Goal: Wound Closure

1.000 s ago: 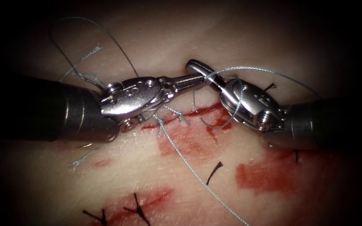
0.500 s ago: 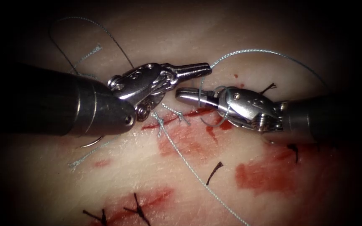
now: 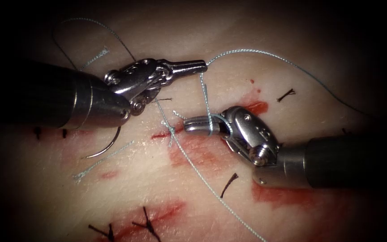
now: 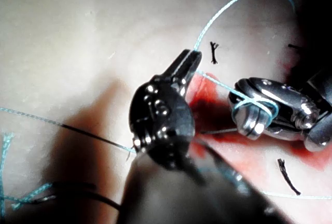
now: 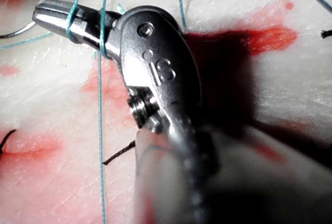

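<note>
My left tool (image 3: 201, 67) comes in from the left above the cut, its jaws shut on the pale blue thread (image 3: 247, 51); its jaw tips (image 4: 189, 60) pinch that strand. From there the thread drops and winds around the shut jaws of my right tool (image 3: 188, 124), which hold nothing between them; the wraps (image 5: 70, 22) sit around their middle and base. The curved needle (image 3: 106, 148) lies free on the tissue left of the cut, below the left tool's shaft. A small knot (image 3: 171, 129) sits on the cut (image 3: 162, 134), and a strand (image 3: 220, 197) runs down and right from it.
Red fluid (image 3: 198, 154) stains the tissue around the cut and below the right tool. Dark stitches (image 3: 146, 224) and short dark thread ends (image 3: 229, 179) dot the tissue. Frayed pale thread ends (image 3: 99, 56) lie at the upper left and beside the needle.
The left tool has lifted up and left with the thread. The right tool has swung down below it, and the thread now wraps its jaws.
</note>
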`<state>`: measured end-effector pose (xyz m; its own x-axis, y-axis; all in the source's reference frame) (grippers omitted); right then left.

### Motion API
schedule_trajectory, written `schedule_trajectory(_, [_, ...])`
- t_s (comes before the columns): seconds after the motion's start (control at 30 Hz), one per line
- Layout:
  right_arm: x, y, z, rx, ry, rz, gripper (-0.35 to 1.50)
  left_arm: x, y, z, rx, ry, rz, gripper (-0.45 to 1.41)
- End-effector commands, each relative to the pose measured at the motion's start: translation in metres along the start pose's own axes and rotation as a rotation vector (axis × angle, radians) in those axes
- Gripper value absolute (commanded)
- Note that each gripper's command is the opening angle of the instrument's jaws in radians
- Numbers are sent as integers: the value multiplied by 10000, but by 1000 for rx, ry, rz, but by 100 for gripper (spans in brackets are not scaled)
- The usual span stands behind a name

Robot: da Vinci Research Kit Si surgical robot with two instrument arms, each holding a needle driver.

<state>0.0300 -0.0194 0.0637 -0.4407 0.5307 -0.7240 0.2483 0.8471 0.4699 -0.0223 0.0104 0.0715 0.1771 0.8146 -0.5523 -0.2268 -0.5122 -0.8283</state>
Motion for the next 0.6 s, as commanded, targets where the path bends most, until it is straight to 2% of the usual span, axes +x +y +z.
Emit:
schedule_trajectory(0.03, [-4,0,10,-66,12,7,-35,-6,-3,3,4,-9,3,-45])
schedule_trajectory(0.13, [-3,2,10,-208,16,9,-35,-8,-2,1,17,-26,12,-45])
schedule_trajectory(0.17, [-2,5,10,-322,8,4,-35,-10,-1,-1,24,-39,19,-45])
schedule_trajectory(0.23, [2,9,8,-439,9,2,-35,-14,-1,-1,32,-48,30,-45])
schedule_trajectory(0.43, [7,16,0,-606,66,48,-35,-18,-4,-6,68,-82,66,-45])
schedule_trajectory(0.5, [7,16,1,-594,85,59,-35,-21,-5,-6,79,-89,70,-45])
schedule_trajectory(0.6, [7,16,3,-633,111,76,-35,-23,-6,-7,88,-97,73,-45])
